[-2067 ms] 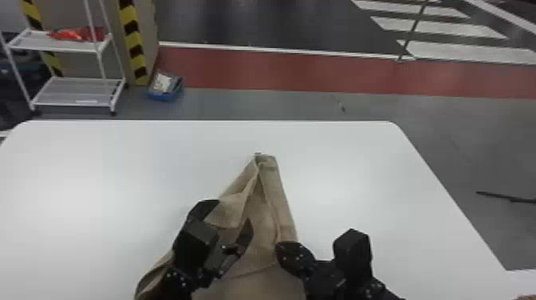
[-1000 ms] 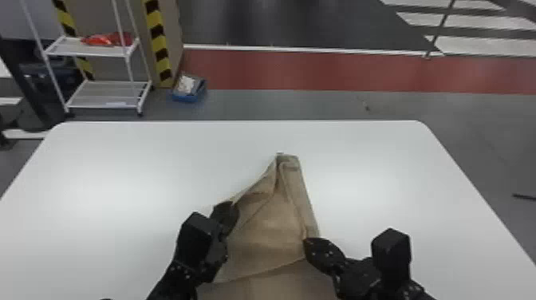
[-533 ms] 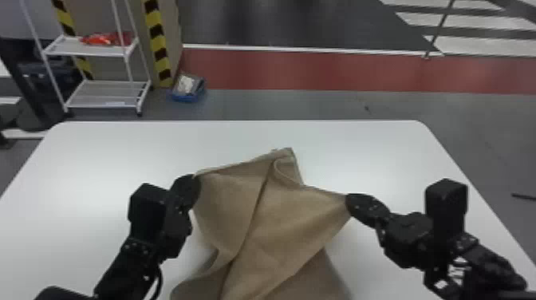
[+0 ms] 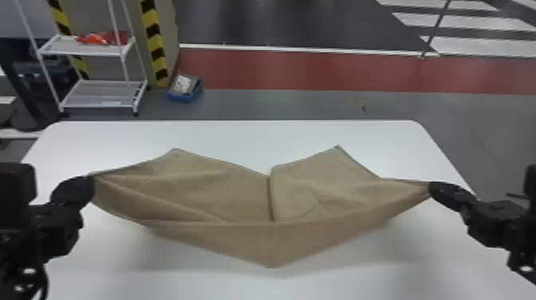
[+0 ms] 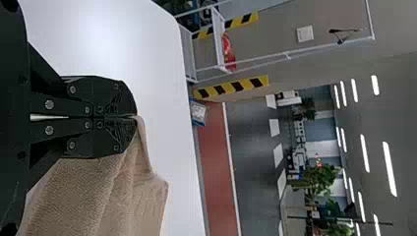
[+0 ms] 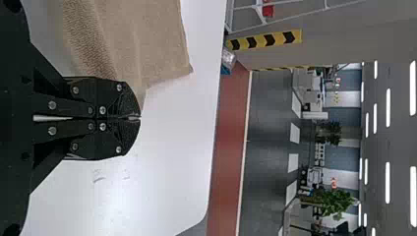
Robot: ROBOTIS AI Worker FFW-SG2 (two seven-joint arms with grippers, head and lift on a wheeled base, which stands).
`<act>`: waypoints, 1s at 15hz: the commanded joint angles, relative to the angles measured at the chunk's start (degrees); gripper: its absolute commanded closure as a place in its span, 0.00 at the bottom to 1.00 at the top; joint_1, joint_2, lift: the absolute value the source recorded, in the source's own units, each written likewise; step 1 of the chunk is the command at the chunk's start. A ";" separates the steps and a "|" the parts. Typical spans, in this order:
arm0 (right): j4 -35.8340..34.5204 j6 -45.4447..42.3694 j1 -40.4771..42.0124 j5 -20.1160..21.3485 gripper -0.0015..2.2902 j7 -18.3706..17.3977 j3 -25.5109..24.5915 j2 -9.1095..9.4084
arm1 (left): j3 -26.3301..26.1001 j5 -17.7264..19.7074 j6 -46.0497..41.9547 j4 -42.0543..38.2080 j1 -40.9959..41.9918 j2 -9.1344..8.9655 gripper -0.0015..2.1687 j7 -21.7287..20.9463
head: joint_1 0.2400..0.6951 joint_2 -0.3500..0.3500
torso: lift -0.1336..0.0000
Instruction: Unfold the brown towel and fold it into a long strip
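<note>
Past the white table (image 4: 239, 131) stand a white metal rack (image 4: 105, 93) and blue bin (image 4: 185, 97). My left gripper (image 4: 91, 186) and right gripper (image 4: 432, 189) pinch the brown cloth towel (image 4: 239, 195) over the table — stretched far wider than before.

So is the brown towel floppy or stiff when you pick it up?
The brown towel is probably floppy, since it sags between the left gripper and right gripper. It likely isn't slippery, as its weave looks rough.

bright ceiling lights (image 5: 389, 168), glare on table (image 4: 275, 139), soft shadows under towel (image 4: 275, 241)
</note>
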 commanded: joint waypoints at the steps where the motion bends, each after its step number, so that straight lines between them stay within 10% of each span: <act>1: 1.28 0.06 -0.10 -0.98 0.73 0.33 -0.09 -0.52 | 2.50 1.82 5.16 -2.47 0.52 -0.08 0.90 -0.32 | 1.00 0.37 | 0.08; 9: 14.46 8.50 -28.93 4.38 0.73 -0.55 8.08 -0.79 | 2.59 2.79 16.23 0.69 -16.35 -0.44 0.90 0.56 | 1.00 0.43 | 0.08; 15: 25.01 -2.05 -39.04 3.94 0.73 -3.53 8.69 -0.79 | 9.80 9.55 16.94 10.27 -31.56 0.00 0.90 -0.67 | 0.67 0.52 | 0.08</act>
